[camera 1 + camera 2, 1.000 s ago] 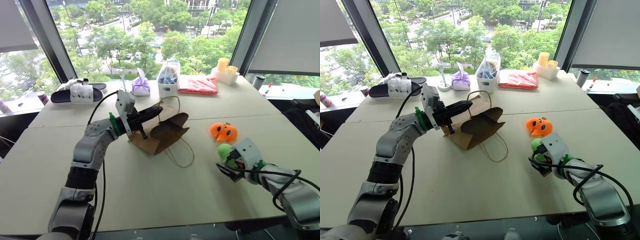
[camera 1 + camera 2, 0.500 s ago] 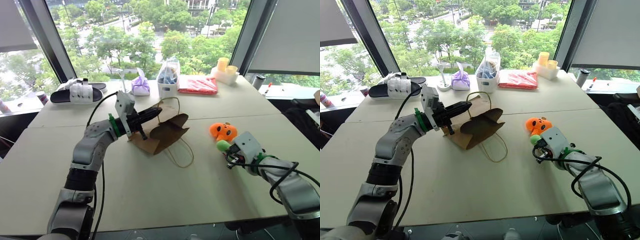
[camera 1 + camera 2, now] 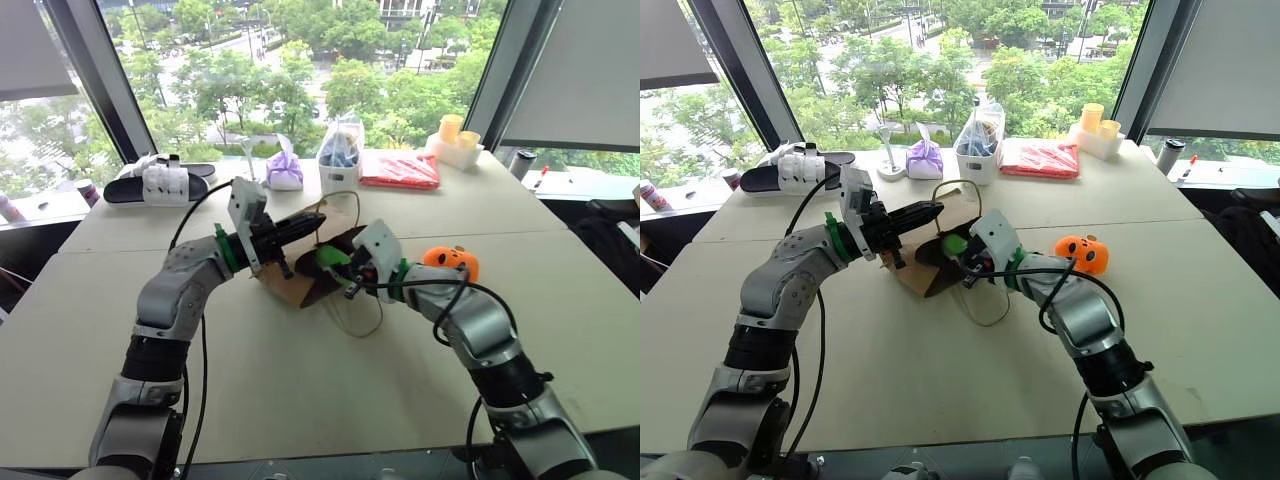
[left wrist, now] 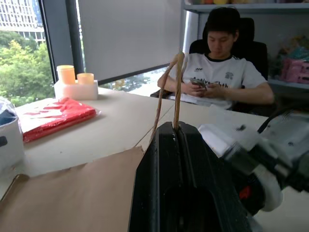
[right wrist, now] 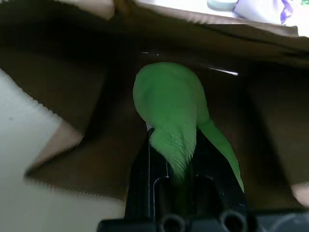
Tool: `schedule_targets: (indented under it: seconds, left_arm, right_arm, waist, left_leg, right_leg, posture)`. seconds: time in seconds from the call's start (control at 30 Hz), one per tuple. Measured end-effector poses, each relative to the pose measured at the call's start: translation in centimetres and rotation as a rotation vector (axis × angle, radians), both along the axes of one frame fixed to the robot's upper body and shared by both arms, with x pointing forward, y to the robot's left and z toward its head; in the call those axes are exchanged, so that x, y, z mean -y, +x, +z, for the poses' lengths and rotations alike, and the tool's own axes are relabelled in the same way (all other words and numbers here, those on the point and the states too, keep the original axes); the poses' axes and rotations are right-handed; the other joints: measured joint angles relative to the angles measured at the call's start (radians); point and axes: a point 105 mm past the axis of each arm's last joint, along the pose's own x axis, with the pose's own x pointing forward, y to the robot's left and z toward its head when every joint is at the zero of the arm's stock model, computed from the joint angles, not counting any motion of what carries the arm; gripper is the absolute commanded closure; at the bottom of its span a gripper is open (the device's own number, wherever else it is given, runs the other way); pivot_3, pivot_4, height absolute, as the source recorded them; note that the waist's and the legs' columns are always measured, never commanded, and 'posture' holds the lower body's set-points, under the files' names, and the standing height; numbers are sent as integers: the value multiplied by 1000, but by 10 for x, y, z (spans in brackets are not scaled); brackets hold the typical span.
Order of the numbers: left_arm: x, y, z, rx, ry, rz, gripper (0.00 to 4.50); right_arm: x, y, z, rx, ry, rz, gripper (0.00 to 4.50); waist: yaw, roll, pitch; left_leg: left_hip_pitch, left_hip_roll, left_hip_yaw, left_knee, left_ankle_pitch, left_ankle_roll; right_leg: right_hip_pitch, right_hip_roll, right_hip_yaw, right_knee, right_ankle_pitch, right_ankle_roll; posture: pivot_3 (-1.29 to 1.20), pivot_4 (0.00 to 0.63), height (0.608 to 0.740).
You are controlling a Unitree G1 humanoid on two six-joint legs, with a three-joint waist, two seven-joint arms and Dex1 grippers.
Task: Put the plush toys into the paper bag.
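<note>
At paper bag [image 3: 300,285] mouth — green toy [image 5: 169,104]

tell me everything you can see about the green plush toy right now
The green plush toy is a bright green, fuzzy oval of soft pile, with a thinner green strip trailing along one side. It is pinched at its narrow end by the right end effector, whose black fingers are shut on it. It hangs at the open mouth of the paper bag, dark brown paper behind it, clear of the table.

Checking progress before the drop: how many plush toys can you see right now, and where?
2. The green plush toy is held in the right gripper at the mouth of the paper bag. The orange plush toy lies on the table, right of the bag.
</note>
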Motion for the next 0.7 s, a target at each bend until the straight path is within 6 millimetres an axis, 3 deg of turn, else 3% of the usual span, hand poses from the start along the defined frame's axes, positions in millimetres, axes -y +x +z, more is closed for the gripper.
schedule_targets:
  seconds: [0.2, 0.37, 0.7]
  left_arm:
    - [-2, -5, 9, -17, -43, -7, 4500]
    - [-2, -12, 18, -24, -73, -21, 4500]
    - [-6, -11, 16, -33, -71, 3, 4500]
  right_arm:
    - [-23, 17, 3, 34, 35, 41, 4446]
    - [-47, 21, 20, 93, 76, 116, 4446]
    - [-55, 9, 23, 85, 89, 184, 4446]
  waist:
    - [-7, 0, 0]
    - [-11, 0, 0]
    - [-8, 0, 0]
  left_leg:
    - [0, 1, 0, -1, 1, -1]
    - [0, 1, -1, -2, 1, -1]
    - [0, 0, -1, -2, 1, -1]
  right_leg:
    - [-2, 1, 0, 1, 0, 0]
    - [-2, 1, 0, 2, 0, 0]
    - [-2, 1, 0, 2, 0, 0]
  posture:
    - [0, 150, 740]
    - [0, 150, 740]
    - [0, 150, 740]
